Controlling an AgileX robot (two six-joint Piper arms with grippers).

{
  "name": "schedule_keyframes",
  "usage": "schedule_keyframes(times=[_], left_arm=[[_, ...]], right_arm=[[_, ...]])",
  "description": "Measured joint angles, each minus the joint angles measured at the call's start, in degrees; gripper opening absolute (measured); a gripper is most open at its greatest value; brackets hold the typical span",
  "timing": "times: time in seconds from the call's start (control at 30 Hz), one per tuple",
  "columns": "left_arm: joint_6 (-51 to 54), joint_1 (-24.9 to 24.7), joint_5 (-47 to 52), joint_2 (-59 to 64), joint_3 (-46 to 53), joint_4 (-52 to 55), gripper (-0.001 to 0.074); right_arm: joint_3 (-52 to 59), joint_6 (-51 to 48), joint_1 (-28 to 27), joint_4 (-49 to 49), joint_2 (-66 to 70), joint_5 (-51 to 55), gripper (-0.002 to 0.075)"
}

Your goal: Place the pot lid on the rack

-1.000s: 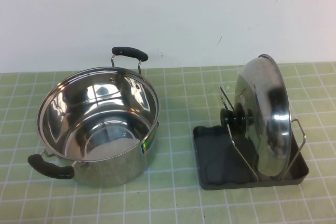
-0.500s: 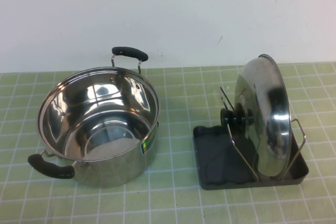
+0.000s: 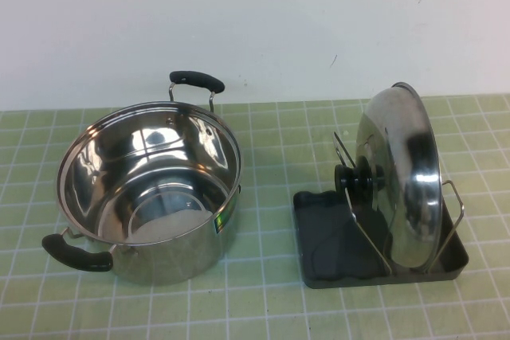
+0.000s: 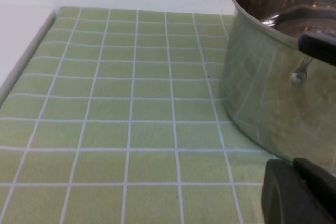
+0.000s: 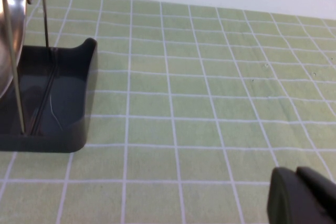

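The shiny steel pot lid stands on its edge in the rack, leaning between the wire uprights, with its black knob facing the pot. The rack is a dark grey tray on the right of the table. Neither arm shows in the high view. My left gripper is shut and empty, low over the mat beside the pot. My right gripper is shut and empty, low over the mat, apart from the rack. The lid's rim shows at the edge of the right wrist view.
A deep steel pot with two black handles stands open on the left of the green tiled mat. A white wall runs behind the table. The mat's edge shows in the left wrist view.
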Motion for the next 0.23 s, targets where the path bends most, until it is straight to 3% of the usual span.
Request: schedule_keyframes(times=[0.23], left_arm=[[0.2, 0.6, 0.0, -0.1, 0.0, -1.6, -0.0001]], right_arm=[[0.0, 0.0, 0.0, 0.0, 0.0, 0.0, -0.0001]])
